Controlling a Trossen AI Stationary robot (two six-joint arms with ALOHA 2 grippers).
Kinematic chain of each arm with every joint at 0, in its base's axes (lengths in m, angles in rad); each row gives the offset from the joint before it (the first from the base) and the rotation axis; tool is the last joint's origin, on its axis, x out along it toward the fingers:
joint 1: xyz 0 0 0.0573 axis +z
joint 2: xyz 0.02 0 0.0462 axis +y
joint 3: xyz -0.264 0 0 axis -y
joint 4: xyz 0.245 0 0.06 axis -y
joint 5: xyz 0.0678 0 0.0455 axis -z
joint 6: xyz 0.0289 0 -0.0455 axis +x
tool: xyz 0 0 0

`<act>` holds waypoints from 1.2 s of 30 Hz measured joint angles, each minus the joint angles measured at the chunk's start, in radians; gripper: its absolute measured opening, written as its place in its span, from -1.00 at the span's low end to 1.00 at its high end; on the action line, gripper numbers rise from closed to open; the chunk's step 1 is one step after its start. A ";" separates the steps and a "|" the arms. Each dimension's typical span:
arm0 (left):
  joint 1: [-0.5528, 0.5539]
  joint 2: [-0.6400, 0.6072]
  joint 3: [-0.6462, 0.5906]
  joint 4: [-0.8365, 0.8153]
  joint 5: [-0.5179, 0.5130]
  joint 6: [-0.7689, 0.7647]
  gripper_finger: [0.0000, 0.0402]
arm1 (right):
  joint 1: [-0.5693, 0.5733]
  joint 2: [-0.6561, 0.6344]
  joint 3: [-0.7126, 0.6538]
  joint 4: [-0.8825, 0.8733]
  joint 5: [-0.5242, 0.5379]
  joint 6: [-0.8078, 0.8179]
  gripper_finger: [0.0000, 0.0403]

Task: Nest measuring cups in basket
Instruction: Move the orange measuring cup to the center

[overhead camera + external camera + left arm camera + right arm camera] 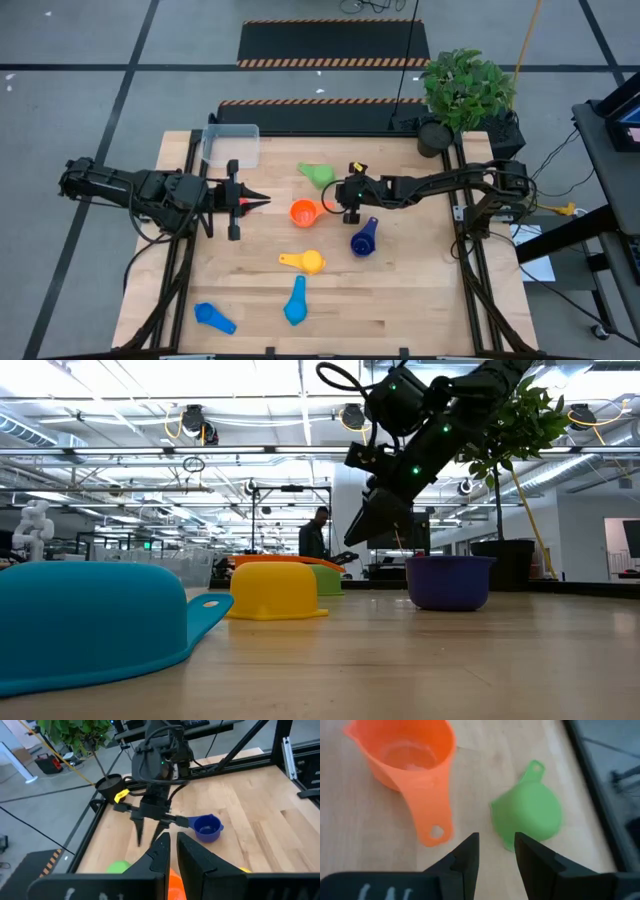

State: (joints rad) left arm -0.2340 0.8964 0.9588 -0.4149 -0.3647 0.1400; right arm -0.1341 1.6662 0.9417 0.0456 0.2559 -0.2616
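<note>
A gripper (378, 520) hangs above the orange cup (274, 591) and green cup (449, 581).

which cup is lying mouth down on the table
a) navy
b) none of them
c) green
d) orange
c: in the right wrist view the green cup shows its closed bottom as a dome, while the orange cup beside it stands mouth up with its hollow in view, and the navy cup in the left wrist view is open upward too.
</note>
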 joint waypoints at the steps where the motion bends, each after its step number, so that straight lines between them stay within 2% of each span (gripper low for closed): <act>1: 0.000 0.000 0.000 0.001 -0.014 0.006 -0.81 | -0.004 0.012 0.000 0.010 -0.005 0.011 -0.45; 7: 0.008 0.000 0.000 0.001 -0.134 0.024 -0.81 | -0.016 0.066 0.000 0.065 -0.023 0.026 -0.53; 13: 0.049 0.000 0.000 0.001 -0.143 0.032 -0.81 | -0.015 0.097 -0.003 0.089 -0.031 0.038 -0.56; 20: 0.126 0.000 0.000 0.001 -0.147 0.070 -0.81 | -0.014 0.096 -0.001 0.097 -0.148 0.041 -0.56; 25: 0.198 0.017 0.000 0.023 -0.271 0.068 -0.81 | -0.015 0.096 -0.001 0.092 -0.153 0.067 -0.56; 29: 0.249 0.056 0.000 0.043 -0.336 0.060 -0.81 | -0.013 0.096 -0.001 0.084 -0.169 0.071 -0.56; 33: 0.304 0.127 0.000 0.083 -0.337 0.059 -0.81 | -0.012 0.096 -0.001 0.076 -0.232 0.081 -0.56; 36: 0.352 0.198 0.000 0.126 -0.336 0.070 -0.81 | -0.011 0.092 -0.001 0.074 -0.235 0.086 -0.56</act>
State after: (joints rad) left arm 0.1184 1.0945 0.9588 -0.2887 -0.7007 0.2099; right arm -0.1455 1.7582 0.9405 0.1192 0.0213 -0.1761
